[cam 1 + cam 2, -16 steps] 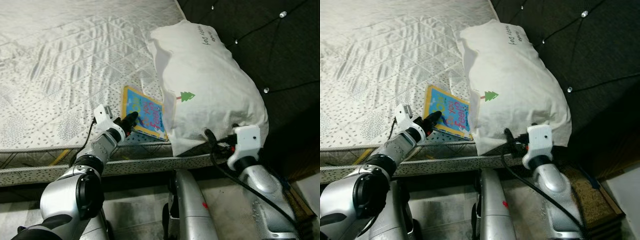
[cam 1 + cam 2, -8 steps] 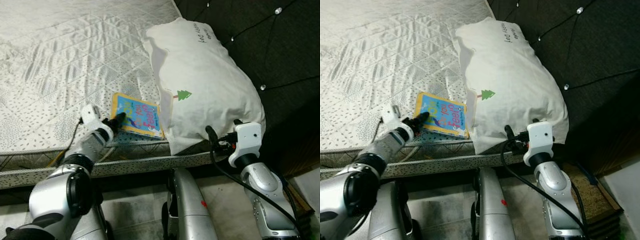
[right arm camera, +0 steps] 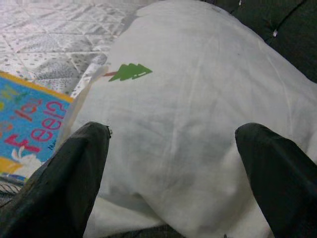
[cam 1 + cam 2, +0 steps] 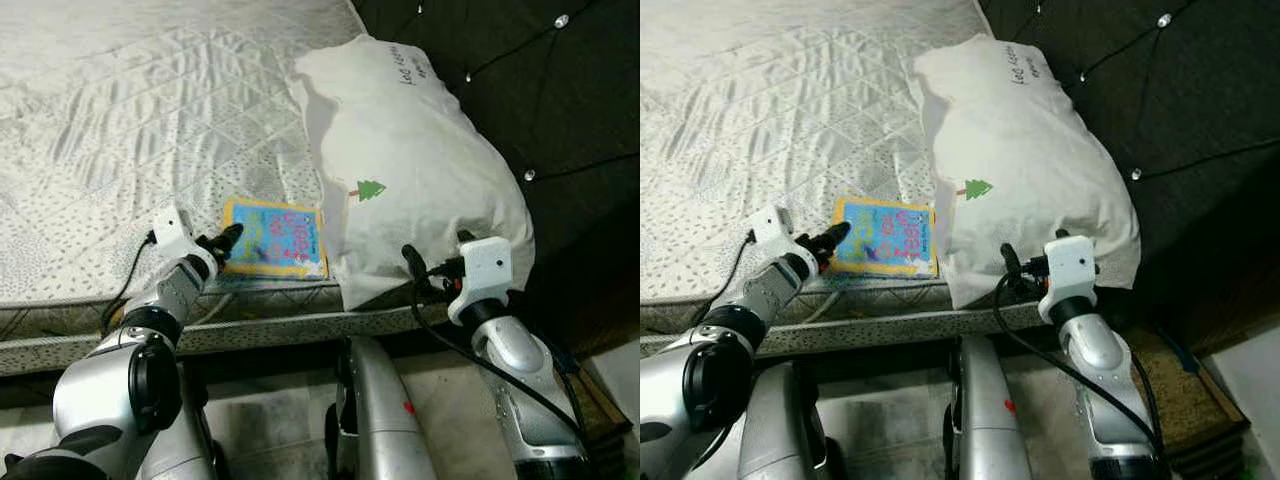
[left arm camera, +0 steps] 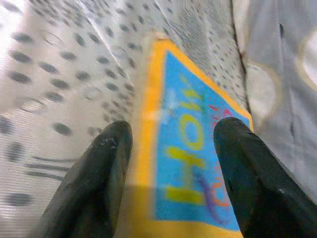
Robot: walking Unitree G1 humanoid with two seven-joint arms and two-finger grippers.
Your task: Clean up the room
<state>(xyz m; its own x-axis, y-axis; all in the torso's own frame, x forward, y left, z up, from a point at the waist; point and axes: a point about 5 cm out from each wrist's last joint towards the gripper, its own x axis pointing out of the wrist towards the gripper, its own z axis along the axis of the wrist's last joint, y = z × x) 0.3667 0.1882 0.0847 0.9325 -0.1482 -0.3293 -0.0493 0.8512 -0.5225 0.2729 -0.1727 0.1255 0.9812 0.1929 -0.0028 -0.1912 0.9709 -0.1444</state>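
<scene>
Mattress (image 4: 150, 120), left gripper (image 4: 228, 238) fingers spread at book (image 4: 275, 238), right gripper (image 3: 173, 163) fingers spread before pillow (image 4: 410, 170)

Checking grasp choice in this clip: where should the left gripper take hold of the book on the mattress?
The book lies flat, its right side tucked against the pillow. Grip its free left edge, coming low from the mattress's near side, where the left gripper sits, fingers open.

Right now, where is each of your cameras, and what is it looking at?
Left and right eye views: on the head, looking down at the mattress; both silver arms show.
Left wrist view: along the open left gripper, fingers straddling the book edge.
Right wrist view: along the open right gripper toward the pillow.
Shared: both wrist views see the book and pillow.
</scene>
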